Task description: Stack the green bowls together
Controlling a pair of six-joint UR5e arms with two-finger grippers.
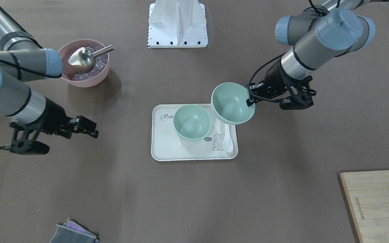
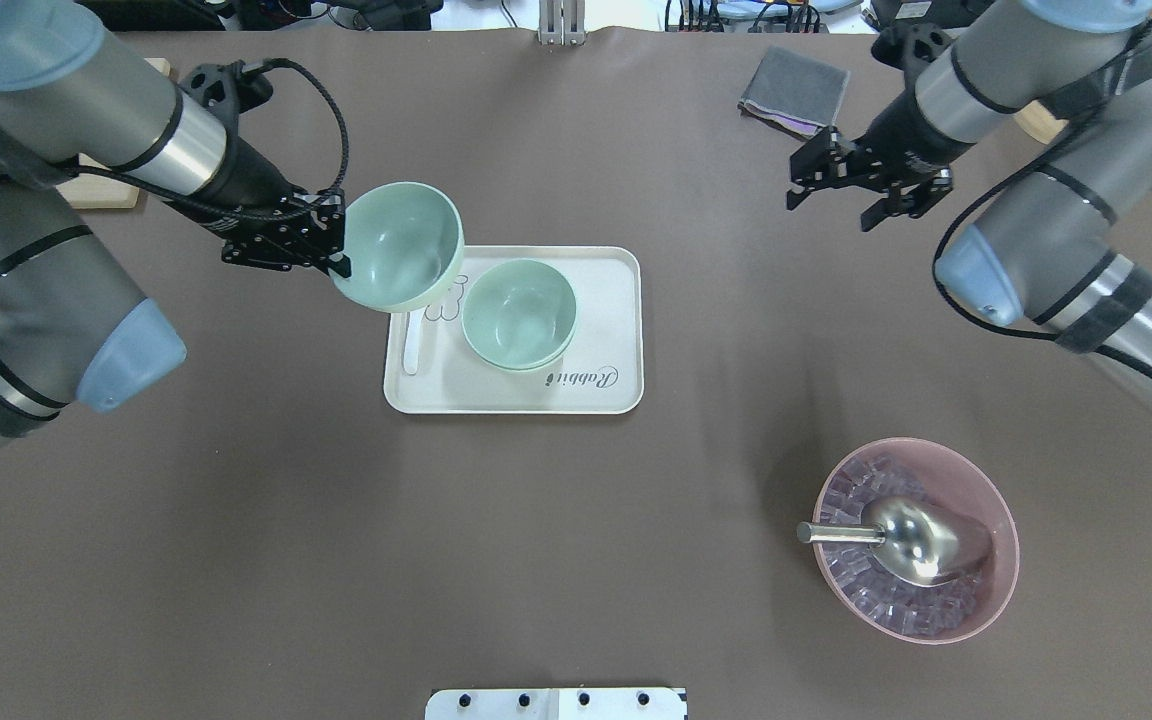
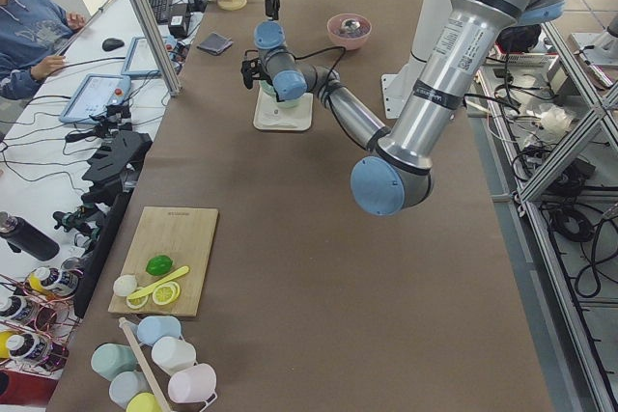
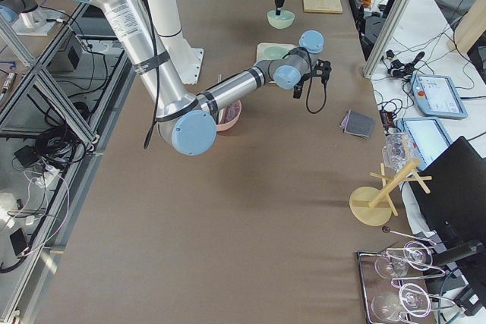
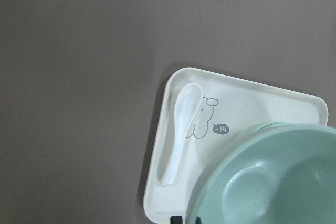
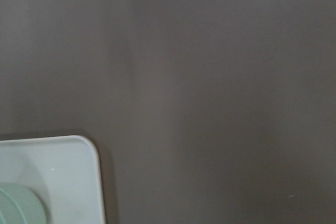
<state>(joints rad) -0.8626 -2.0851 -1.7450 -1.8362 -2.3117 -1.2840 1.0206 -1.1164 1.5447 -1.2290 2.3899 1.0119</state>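
I see the tray (image 2: 596, 390) carrying two nested green bowls (image 2: 519, 313) at centre; the third bowl (image 2: 398, 246) hangs tilted over its 10 o'clock corner, left gripper (image 2: 340, 262) clamped on its rim; right gripper (image 2: 829, 212), at 2 o'clock, spread, empty

Seen from overhead, a white spoon (image 2: 414, 340) is lying at the cream tray's (image 2: 496, 395) nine o'clock edge. From the tray, a pink bowl (image 2: 1004, 560) carrying a metal scoop (image 2: 921, 540) is sitting at four o'clock, and a grey cloth (image 2: 796, 90) at two.
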